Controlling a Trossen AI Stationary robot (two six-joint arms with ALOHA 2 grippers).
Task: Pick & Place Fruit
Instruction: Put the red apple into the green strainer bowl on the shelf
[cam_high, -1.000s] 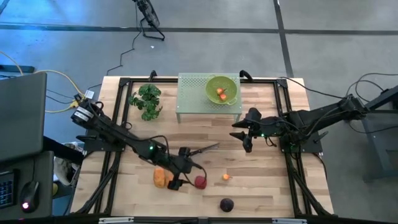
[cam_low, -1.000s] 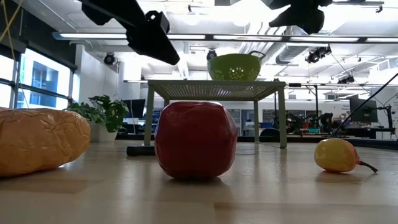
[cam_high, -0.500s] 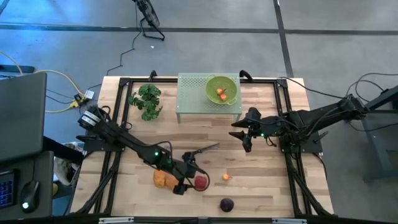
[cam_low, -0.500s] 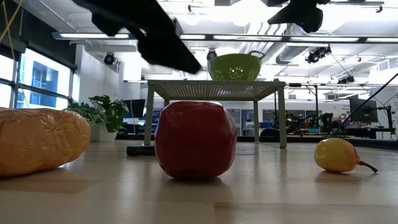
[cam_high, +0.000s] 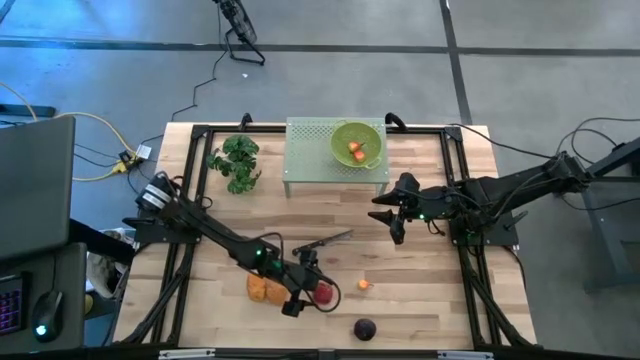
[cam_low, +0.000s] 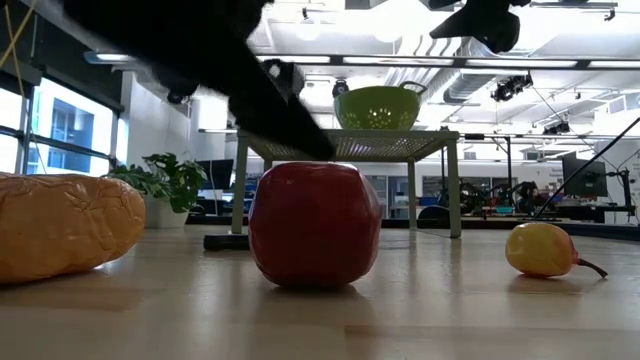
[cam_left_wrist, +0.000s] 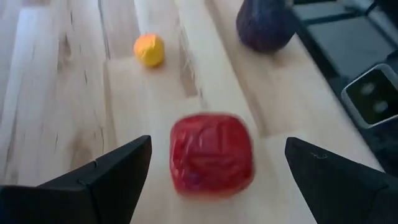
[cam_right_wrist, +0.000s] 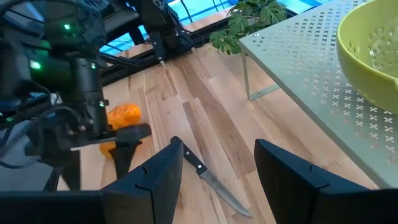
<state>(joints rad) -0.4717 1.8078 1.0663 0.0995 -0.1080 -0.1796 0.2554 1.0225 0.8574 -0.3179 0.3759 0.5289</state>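
Observation:
The red apple-like fruit (cam_high: 323, 293) (cam_low: 315, 223) rests on the wooden table near its near edge. My left gripper (cam_high: 303, 291) (cam_left_wrist: 217, 149) is open just above it. Its fingers stand on either side of the apple (cam_left_wrist: 211, 154) without touching it. An orange oblong fruit (cam_high: 262, 288) (cam_low: 65, 225) lies just left of the apple. A tiny orange fruit (cam_high: 363, 284) (cam_left_wrist: 150, 50) lies to the apple's right. A dark purple round one (cam_high: 365, 328) (cam_left_wrist: 264, 25) lies nearer the near edge. My right gripper (cam_high: 396, 224) (cam_right_wrist: 214, 165) hovers open, right of centre.
A green colander (cam_high: 357, 143) holding small orange fruits sits on a pale green perforated stand (cam_high: 310, 160) at the far side. A leafy green bunch (cam_high: 236, 162) lies left of the stand. A slim dark knife (cam_high: 325, 241) (cam_right_wrist: 208, 174) lies mid-table.
My left gripper has moved toward the table's right and near edges and come down. It was already near the red apple and now stands close above it. The fruit has not moved.

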